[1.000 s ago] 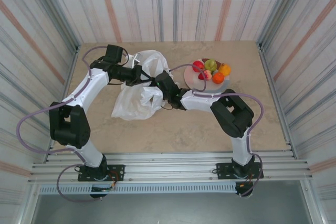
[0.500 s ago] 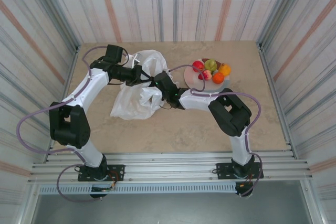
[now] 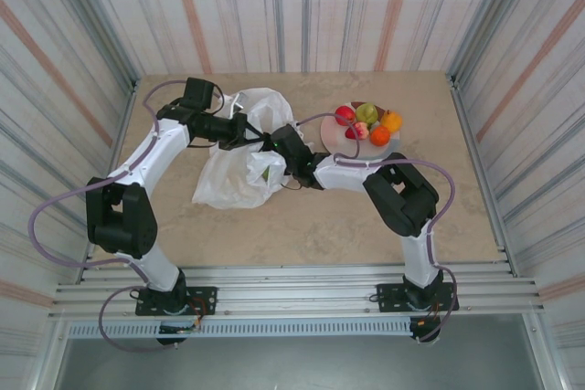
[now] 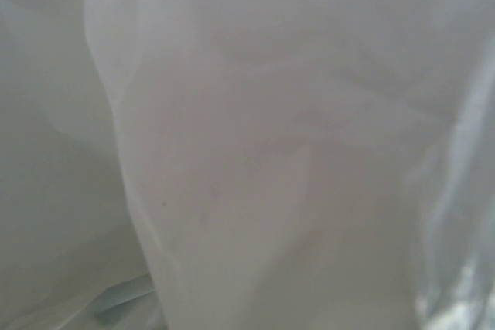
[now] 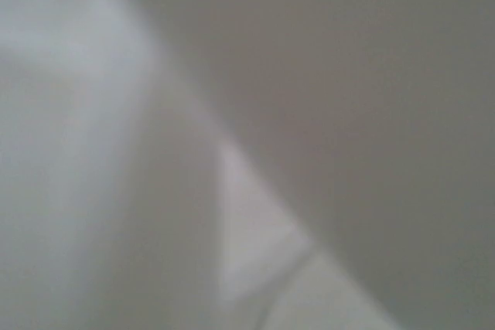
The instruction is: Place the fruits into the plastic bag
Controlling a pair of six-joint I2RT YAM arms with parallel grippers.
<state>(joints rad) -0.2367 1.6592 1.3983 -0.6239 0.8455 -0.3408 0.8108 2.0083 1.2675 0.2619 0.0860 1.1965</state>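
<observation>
The white plastic bag (image 3: 233, 175) lies crumpled at the table's middle left, its mouth lifted toward the right. My left gripper (image 3: 245, 130) sits at the bag's upper rim, shut on the film. My right gripper (image 3: 271, 146) reaches into the mouth from the right; its fingers are hidden by film but open. A greenish round shape (image 3: 265, 172) shows through the bag just below it. Several fruits rest on the plate (image 3: 391, 146): red (image 3: 345, 115), green (image 3: 366, 112), orange (image 3: 391, 121). Both wrist views show blurred bag film (image 4: 247, 152) (image 5: 116, 152).
The plate stands at the back right of the tan table (image 3: 366, 216). Striped walls close in the table on three sides. A metal rail (image 3: 292, 294) with both arm bases runs along the near edge.
My right gripper has opened wider in the bag's mouth, and a greenish shape now shows through the film below it. The left arm has held still.
</observation>
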